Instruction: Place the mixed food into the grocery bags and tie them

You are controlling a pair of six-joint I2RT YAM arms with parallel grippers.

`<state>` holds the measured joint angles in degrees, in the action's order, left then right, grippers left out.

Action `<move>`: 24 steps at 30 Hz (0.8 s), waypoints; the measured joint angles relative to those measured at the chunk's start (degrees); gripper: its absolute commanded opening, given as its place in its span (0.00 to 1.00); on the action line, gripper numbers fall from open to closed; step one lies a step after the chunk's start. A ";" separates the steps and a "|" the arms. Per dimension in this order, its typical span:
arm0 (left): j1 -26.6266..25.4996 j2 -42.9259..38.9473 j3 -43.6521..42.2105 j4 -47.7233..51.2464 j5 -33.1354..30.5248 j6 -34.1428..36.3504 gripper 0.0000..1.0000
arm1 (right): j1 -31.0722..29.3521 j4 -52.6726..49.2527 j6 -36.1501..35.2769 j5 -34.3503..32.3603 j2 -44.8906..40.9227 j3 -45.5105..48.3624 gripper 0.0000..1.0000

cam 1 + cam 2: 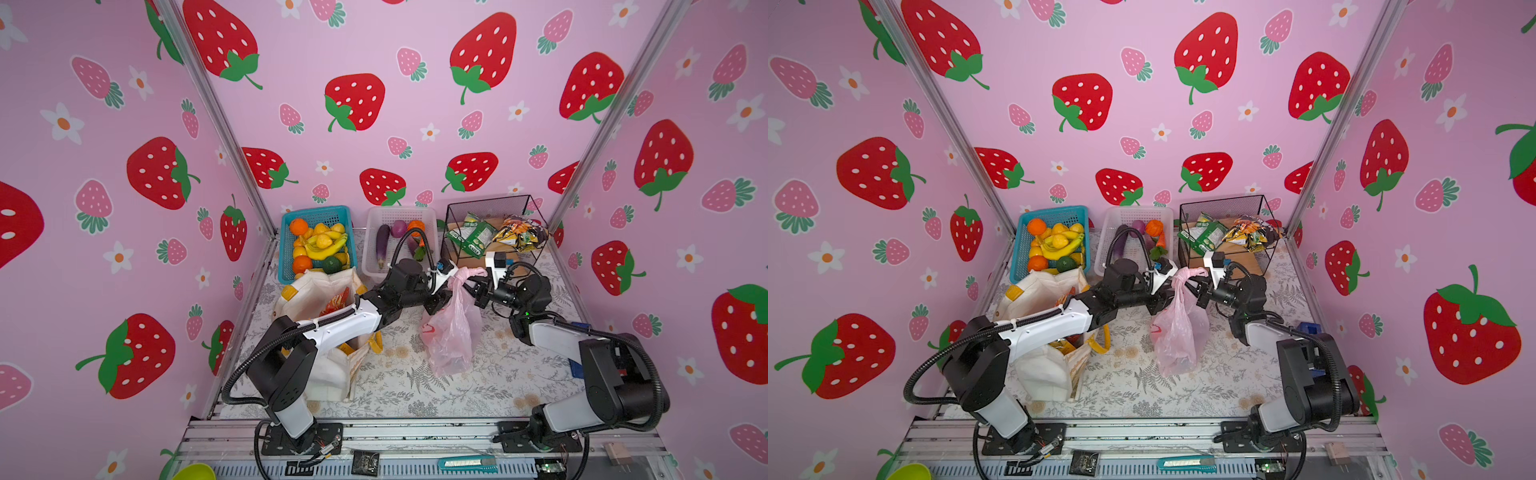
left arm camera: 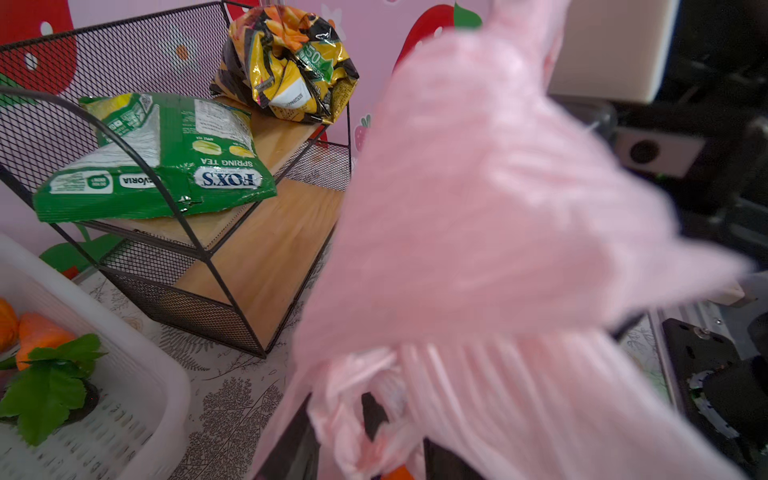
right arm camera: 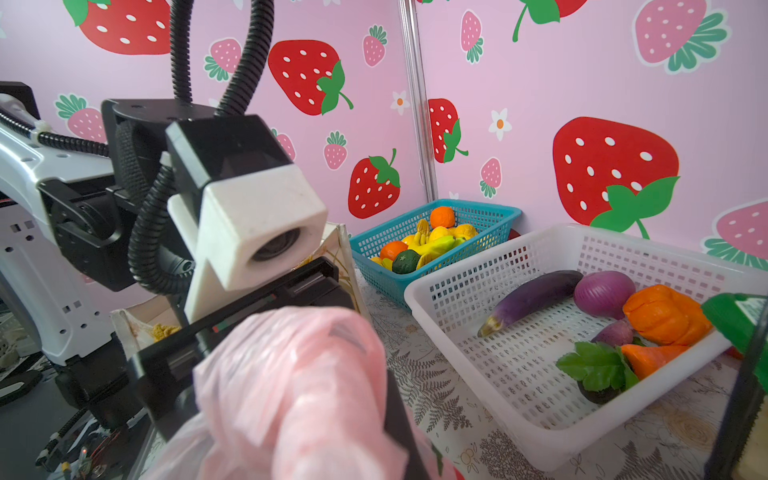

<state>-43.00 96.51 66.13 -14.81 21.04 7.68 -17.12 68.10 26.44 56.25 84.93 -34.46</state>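
The pink plastic bag (image 1: 451, 332) (image 1: 1177, 332) hangs in the middle, its twisted handles (image 1: 469, 273) pulled up between both grippers. My left gripper (image 1: 440, 297) (image 2: 365, 449) is at the neck's left; its dark fingers (image 2: 291, 449) stand apart with pink film lying loosely between them. My right gripper (image 1: 473, 286) (image 3: 332, 415) is shut on a handle, whose film hides all but one finger (image 3: 399, 415). The cream tote (image 1: 320, 291) stands at the left with a red-orange packet (image 1: 336, 303) inside. Toy vegetables, among them an eggplant (image 3: 532, 297) and a carrot (image 3: 652, 357), lie in the white basket (image 1: 399, 214).
A black wire basket (image 1: 490, 208) at the back right holds green packets (image 2: 166, 166) and a yellow packet (image 2: 291, 70). A blue basket (image 1: 316, 214) of fruit sits at the back left. Printed walls close in three sides. A utility knife (image 1: 467, 462) lies on the front rail.
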 measured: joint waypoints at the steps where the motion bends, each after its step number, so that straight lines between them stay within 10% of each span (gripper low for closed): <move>1: 0.09 -0.04 0.00 0.00 0.07 0.02 0.41 | 0.00 -0.07 -0.13 -0.02 0.00 0.00 0.00; 24: 0.76 -0.76 0.00 -0.44 2.05 -0.31 0.21 | -0.35 -3.15 -2.69 -0.02 -0.02 -0.63 0.00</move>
<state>-42.24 95.74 66.13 -15.25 23.09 7.38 -17.47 64.95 23.75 56.23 84.90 -35.09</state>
